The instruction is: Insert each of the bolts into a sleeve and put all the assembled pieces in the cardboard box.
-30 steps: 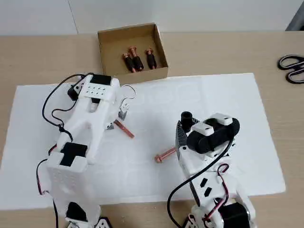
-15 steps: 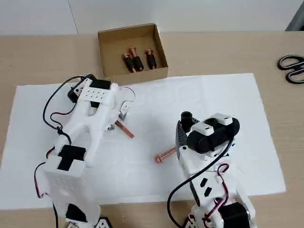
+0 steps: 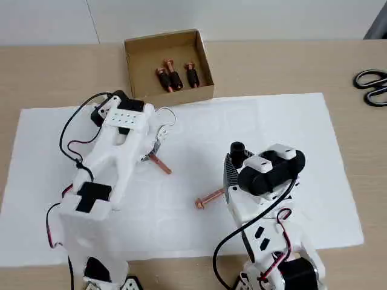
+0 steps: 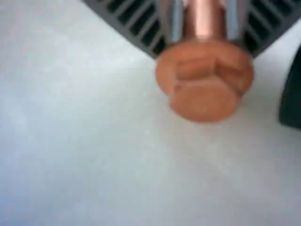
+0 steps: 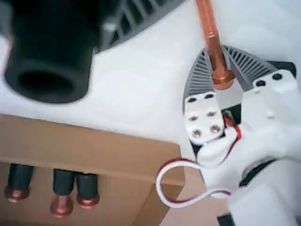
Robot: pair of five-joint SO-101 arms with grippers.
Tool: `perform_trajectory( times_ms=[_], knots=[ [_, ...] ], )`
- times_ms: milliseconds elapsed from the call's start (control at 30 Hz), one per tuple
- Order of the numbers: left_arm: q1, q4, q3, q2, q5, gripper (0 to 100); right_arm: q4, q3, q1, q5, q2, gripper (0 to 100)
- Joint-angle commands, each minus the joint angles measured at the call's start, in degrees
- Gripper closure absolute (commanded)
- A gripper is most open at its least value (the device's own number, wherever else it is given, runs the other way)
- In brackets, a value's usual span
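My left gripper (image 3: 155,153) is shut on a copper bolt (image 3: 162,165) low over the white sheet, its free end pointing toward the table's middle. In the left wrist view the bolt's hex head (image 4: 204,84) sits just below the dark ribbed fingers (image 4: 127,14). My right gripper (image 3: 234,158) is shut on a black sleeve (image 3: 237,148), held upright with its bore open (image 5: 47,56). In the right wrist view the left gripper (image 5: 214,77) and its bolt (image 5: 209,33) lie beyond the sleeve. A second copper bolt (image 3: 210,197) lies loose on the sheet beside the right arm.
The cardboard box (image 3: 130,60) stands at the back, past the sheet's far edge, with three assembled pieces (image 3: 175,75) inside; they also show in the right wrist view (image 5: 56,188). Scissors (image 3: 372,86) lie at the far right. The white sheet (image 3: 272,121) covers the work area.
My left arm has shifted slightly to the right with its gripper at the bolt. The right arm, the sleeve and the loose bolt have stayed put.
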Motion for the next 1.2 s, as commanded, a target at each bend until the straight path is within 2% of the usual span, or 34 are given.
perform_trajectory(
  times_ms=[0,267,400,967,1167],
  knots=[
    [-0.4,6.9,-7.8,-1.0,0.1,99,-0.2,-0.6,0.7,0.4,-0.6,99.5],
    [-0.3,22.9,-29.0,-1.0,0.0,99,-0.2,-0.6,0.7,0.4,-0.6,99.5],
    [-0.3,22.9,-30.5,-1.0,-1.9,99,-0.2,-0.6,0.7,0.4,-0.6,99.5],
    [-0.2,23.0,-30.3,-2.3,-2.0,99,-0.2,-0.4,0.7,0.4,-0.6,99.5],
    [2.4,23.1,-30.1,-16.3,-11.4,99,-0.3,-0.4,0.3,0.4,-0.6,99.5]
  ],
)
